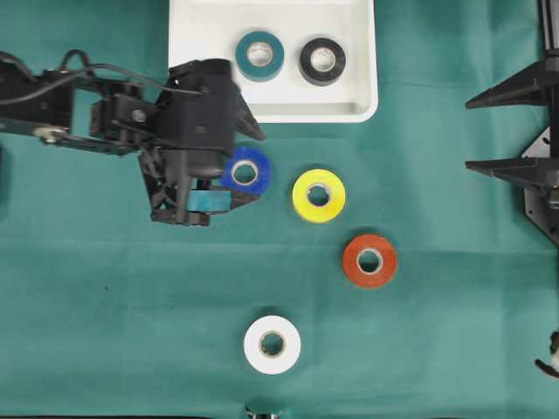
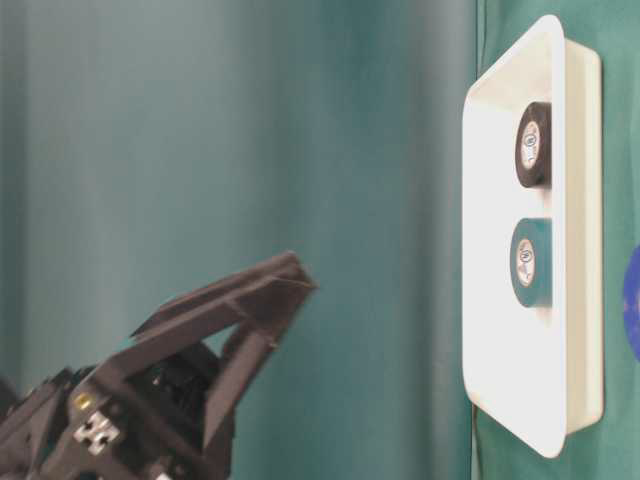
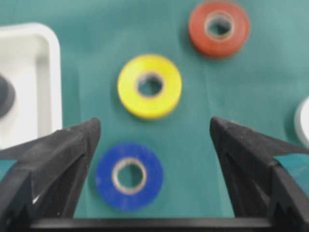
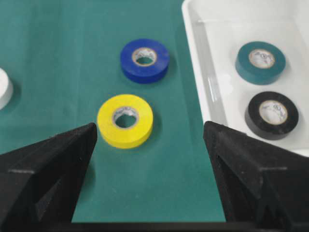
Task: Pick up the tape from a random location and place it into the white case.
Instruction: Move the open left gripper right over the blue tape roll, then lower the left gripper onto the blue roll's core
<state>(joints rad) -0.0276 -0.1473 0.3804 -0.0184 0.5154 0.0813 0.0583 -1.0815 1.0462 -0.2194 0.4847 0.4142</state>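
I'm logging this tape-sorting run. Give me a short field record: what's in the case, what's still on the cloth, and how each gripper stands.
in case: teal roll, black roll
on cloth: blue roll, yellow roll, red roll, white roll
left gripper: open, empty, over the blue roll
right gripper: open, empty, at the right edge

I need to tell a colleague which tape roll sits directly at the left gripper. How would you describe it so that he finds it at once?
Start from the white case at the table's far edge, which holds a teal and a black roll. Just in front of its near rim hangs the open left gripper, above the blue roll. It is the only blue one; the yellow roll lies beside it.
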